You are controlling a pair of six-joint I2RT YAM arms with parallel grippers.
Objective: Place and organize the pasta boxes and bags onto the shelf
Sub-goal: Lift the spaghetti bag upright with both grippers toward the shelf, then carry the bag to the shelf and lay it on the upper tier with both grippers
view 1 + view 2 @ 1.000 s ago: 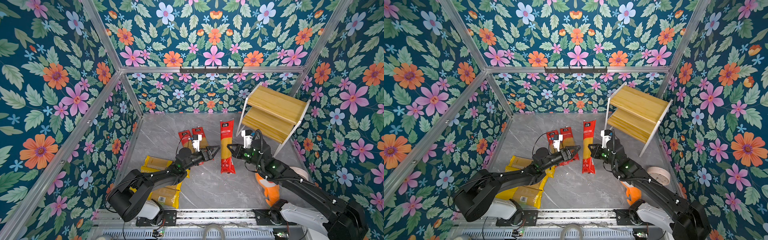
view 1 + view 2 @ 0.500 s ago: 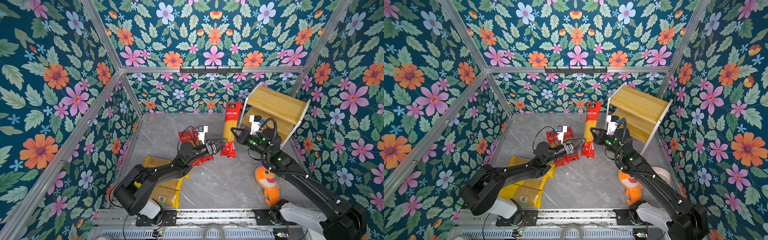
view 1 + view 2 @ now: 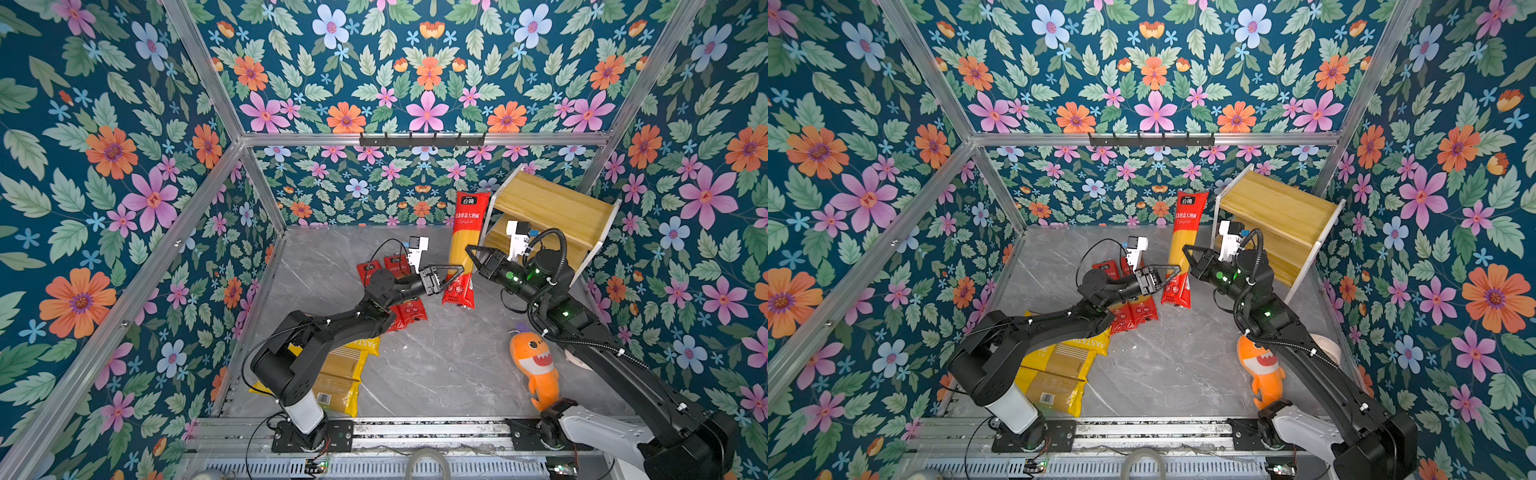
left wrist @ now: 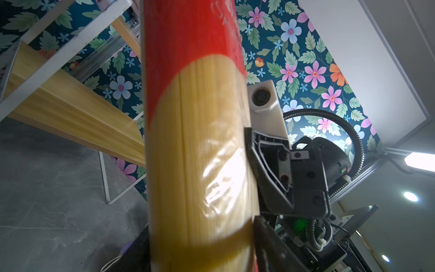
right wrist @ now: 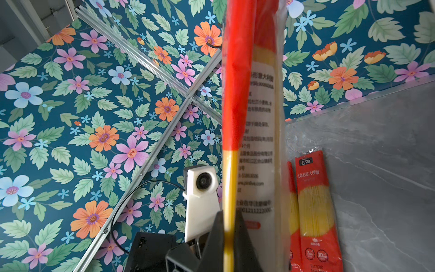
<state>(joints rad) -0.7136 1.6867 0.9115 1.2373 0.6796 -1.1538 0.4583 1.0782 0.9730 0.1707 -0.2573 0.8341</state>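
Observation:
A red pasta bag (image 3: 463, 232) (image 3: 1183, 241) with a clear window stands upright off the floor, just left of the shelf (image 3: 552, 208) (image 3: 1279, 203). My right gripper (image 3: 469, 249) (image 5: 228, 214) is shut on the bag's side seam. From the left, my left gripper (image 3: 457, 276) (image 3: 1173, 272) is closing around the bag's lower part; one finger (image 4: 266, 235) is near its edge and the other is hidden behind it. Two red packs (image 3: 409, 309) (image 5: 315, 200) lie on the floor under the left arm. Yellow packs (image 3: 340, 370) (image 3: 1059, 365) lie near the front left.
An orange plush shark (image 3: 536, 361) (image 3: 1262, 365) lies on the floor under the right arm. A tape roll (image 3: 1327, 345) sits by the right wall. A black hook rail (image 3: 422, 139) hangs on the back wall. The shelf's two wooden boards carry nothing.
The right gripper has lifted the red bag from flat on the floor to upright beside the shelf. The left gripper has moved right to the bag's lower part and narrowed its jaws around it.

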